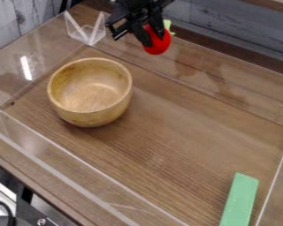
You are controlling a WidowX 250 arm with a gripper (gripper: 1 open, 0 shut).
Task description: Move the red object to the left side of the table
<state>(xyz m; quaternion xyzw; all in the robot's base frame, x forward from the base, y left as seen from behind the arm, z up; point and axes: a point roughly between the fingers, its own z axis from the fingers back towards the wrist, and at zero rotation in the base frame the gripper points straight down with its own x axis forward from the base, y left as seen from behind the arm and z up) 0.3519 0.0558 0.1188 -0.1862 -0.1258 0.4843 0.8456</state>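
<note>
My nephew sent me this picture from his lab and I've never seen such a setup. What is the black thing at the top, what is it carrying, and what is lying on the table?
There is a single view, from a camera looking down at an angle on a wooden table edged with low clear walls. The black thing at the top is the gripper at the end of a robot arm; its fingers work like a pincer. They are shut on a small red toy fruit, held just above the far part of the table. On the table itself are an empty wooden bowl towards the left and a flat light-green block at the near right corner. Neither touches the gripper.
</note>
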